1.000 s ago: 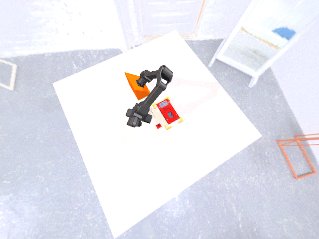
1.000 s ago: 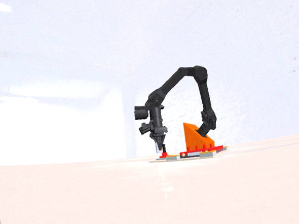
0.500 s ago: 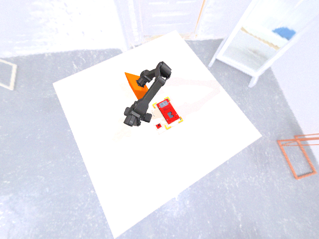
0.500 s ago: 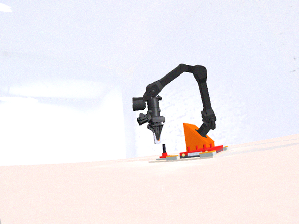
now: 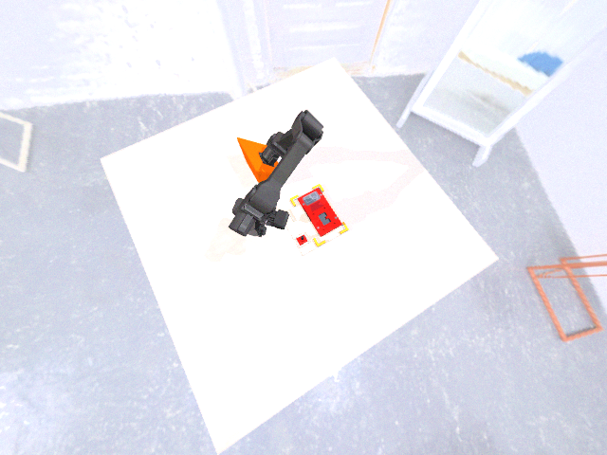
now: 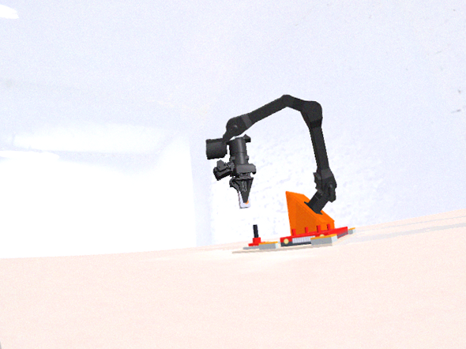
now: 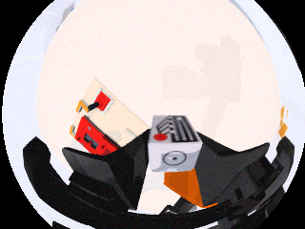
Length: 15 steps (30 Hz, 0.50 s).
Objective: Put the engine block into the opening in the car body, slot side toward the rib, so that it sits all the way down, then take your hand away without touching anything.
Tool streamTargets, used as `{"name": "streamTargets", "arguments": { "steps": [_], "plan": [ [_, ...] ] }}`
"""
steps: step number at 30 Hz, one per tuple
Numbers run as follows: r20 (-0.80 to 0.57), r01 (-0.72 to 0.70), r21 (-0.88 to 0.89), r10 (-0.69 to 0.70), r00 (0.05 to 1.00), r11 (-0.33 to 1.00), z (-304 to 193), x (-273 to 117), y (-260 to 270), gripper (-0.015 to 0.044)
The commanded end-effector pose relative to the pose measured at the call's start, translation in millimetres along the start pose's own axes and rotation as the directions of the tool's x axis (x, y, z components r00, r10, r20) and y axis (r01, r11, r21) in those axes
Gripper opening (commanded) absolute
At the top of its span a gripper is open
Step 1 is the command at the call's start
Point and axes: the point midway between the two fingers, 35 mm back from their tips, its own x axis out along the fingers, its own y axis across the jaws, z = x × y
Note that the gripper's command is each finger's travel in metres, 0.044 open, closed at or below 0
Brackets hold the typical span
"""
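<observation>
A broad, pale tabletop [image 5: 319, 318] [image 6: 217, 310] [image 7: 143, 48] is seen from above with one corner at the top and one at the bottom. A black jointed arm [image 5: 294, 161] [image 6: 319, 145] is mounted on an orange wedge-shaped base [image 5: 249, 154] [image 6: 298, 215] [image 7: 183, 186], nearer the upper-left edge than the lower-right one. Between that base and the right corner, a flat red car body [image 5: 333, 223] [image 6: 340, 231] [image 7: 83, 125] is laid; its corners are flanked by yellow-topped brackets [image 5: 319, 243] [image 6: 323, 237] [image 7: 82, 106]. The black hand [image 5: 259, 227] [image 6: 245, 201] [image 7: 171, 133] is held above the tabletop, pointed downward, its fingers partly open and closed on the block. Just beside the car body, toward the bottom corner, a small red square piece with a black upright post [image 5: 300, 240] [image 6: 255, 242] [image 7: 102, 99] is placed. The light-grey engine block with a red dot and dark slots [image 6: 244, 204] [image 7: 181, 159] is gripped at the fingertips, raised clear of the tabletop and outside the car body; from above it is hidden.
</observation>
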Motion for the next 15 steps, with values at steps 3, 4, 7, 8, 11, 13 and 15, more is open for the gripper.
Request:
{"name": "streamTargets", "arguments": {
  "steps": [3,4,7,8,11,13,15],
  "plan": [
    [0.009,0.004,-0.008,-0.004,1.000,1.000,0.0,-10.8,0.8,0.0000],
    [0.009,0.004,-0.008,-0.004,1.000,1.000,0.1,-7.4,0.8,0.0000],
    [0.009,0.003,-0.009,-0.003,1.000,1.000,-0.4,11.6,0.2,0.0000],
    [0.009,0.003,-0.009,-0.003,1.000,1.000,-0.6,14.0,0.1,0.0000],
    [0.009,0.003,-0.009,-0.003,1.000,1.000,-0.6,14.0,0.1,0.0000],
    [0.023,0.003,-0.009,-0.003,1.000,1.000,-1.2,13.0,0.4,0.0000],
    [0.040,0.003,-0.008,-0.003,0.999,1.000,-1.9,11.8,0.7,0.0000]
  ]
}}
